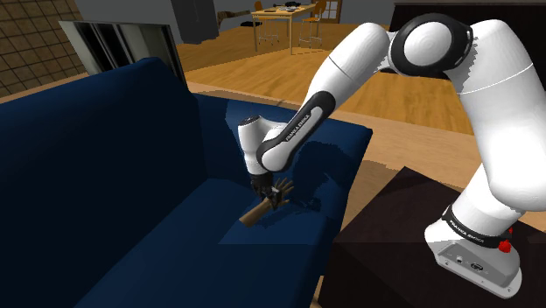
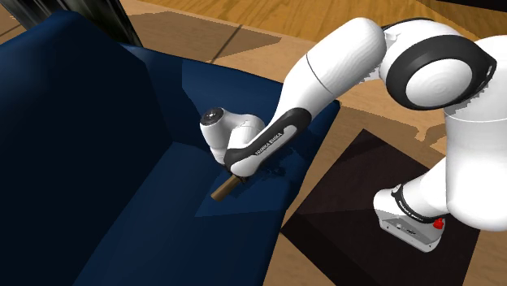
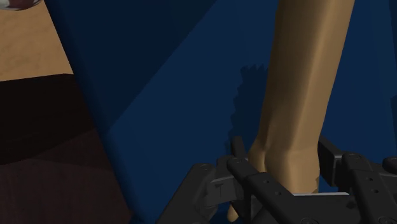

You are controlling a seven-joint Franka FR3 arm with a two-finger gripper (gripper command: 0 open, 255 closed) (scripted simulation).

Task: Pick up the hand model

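A tan wooden hand model (image 1: 256,213) (image 2: 223,191) lies slanted low over the dark blue sofa seat (image 1: 262,254). Its wrist stub points away from the sofa's front and its fingers sit under my hand. My black gripper (image 1: 273,194) (image 2: 238,174) comes down on it from above. In the wrist view the model (image 3: 305,89) runs away from the gripper (image 3: 286,170). A black finger presses on each side of its narrow part, so the gripper is shut on it. Whether the model still touches the cushion I cannot tell.
The sofa backrest (image 1: 96,149) rises at the shoulder view's left, and an armrest (image 1: 337,140) lies behind the arm. The dark stand (image 1: 394,254) sits beside the sofa's front edge. Wood floor and a dining table with chairs (image 1: 284,13) are far back.
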